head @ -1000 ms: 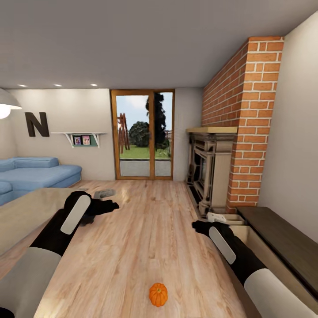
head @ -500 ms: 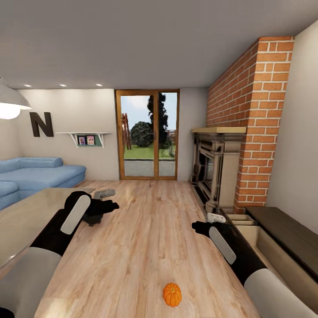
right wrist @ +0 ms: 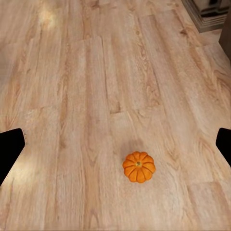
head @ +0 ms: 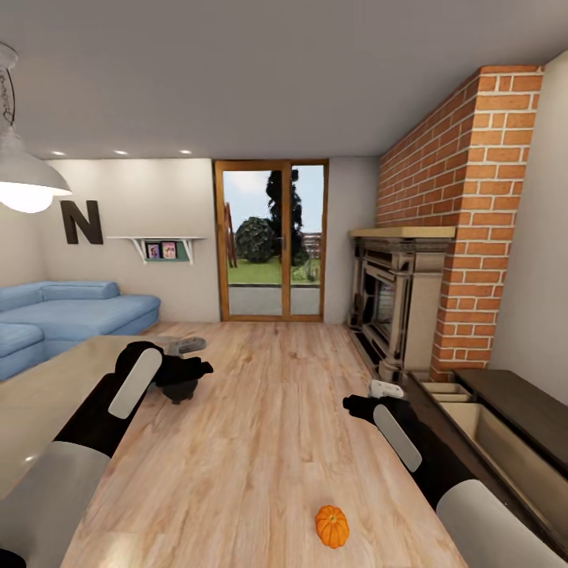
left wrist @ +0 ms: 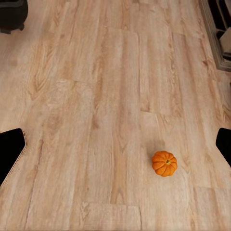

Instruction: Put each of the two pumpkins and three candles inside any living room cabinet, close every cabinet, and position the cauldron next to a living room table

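Observation:
One orange pumpkin [head: 332, 526] lies on the wood floor between my two arms, close in front of me; it also appears as the pumpkin [left wrist: 164, 163] and the pumpkin [right wrist: 138, 166] in the wrist views. My left gripper [head: 199, 368] hangs open above the floor, with the black cauldron [head: 180, 389] partly hidden behind it. My right gripper [head: 352, 405] is open too, near the dark-brown cabinet [head: 521, 406], whose drawers [head: 493, 435] stand pulled out. The table [head: 39, 394] lies at the left. The candles are out of view.
A brick chimney with a fireplace [head: 398, 308] stands on the right beyond the cabinet. A blue sofa [head: 71, 312] sits at the back left and a glass door [head: 274, 241] straight ahead. A lamp [head: 24, 177] hangs at the upper left.
The whole picture has shifted to the right, so the camera has moved. Both arms keep their places in the view, grippers still open, and the pumpkin lies still on the floor.

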Robot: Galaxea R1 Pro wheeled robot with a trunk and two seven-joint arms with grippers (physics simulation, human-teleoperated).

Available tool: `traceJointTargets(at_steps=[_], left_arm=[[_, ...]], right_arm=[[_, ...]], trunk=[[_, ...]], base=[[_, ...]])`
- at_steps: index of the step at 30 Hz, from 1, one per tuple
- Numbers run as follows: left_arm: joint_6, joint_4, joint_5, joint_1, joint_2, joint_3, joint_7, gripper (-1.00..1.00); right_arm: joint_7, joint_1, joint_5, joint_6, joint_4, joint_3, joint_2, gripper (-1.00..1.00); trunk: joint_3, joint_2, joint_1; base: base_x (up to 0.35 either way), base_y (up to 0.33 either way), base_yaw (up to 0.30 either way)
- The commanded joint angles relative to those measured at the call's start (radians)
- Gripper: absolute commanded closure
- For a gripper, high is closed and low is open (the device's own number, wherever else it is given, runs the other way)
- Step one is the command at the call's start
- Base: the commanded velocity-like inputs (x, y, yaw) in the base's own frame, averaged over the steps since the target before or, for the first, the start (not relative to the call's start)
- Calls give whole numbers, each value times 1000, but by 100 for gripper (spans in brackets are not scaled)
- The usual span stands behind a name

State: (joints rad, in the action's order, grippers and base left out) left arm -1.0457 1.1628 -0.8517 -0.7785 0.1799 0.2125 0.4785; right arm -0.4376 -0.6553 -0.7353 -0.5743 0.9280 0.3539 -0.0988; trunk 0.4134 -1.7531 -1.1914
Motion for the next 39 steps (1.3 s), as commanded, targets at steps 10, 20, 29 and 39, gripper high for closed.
traceJointTargets(at_steps=[10,20,29,39], left_arm=[[0,4,-5,-1,0,5,11,-100],[0,2,1,-1,-3,8,11,-100],[0,0,2,-2,-5,8,11,-100],[0,1,1,-2,-5,8,11,-100]], right_arm=[[-13,-1,-10,-1,1,7,-1,-100],[-12,-1,-11,-2,-1,8,2,-100],[-9,-1,-12,-2,-1,6,-1,-100],[-6,-1,-21,-17,-7,4,-1,-100]], trunk=[[1,-1,0],[-17,41,23],[-46,104,58],[-67,167,92]], base=[[0,124,168],[0,7,232],[0,0,14],[0,0,0]])
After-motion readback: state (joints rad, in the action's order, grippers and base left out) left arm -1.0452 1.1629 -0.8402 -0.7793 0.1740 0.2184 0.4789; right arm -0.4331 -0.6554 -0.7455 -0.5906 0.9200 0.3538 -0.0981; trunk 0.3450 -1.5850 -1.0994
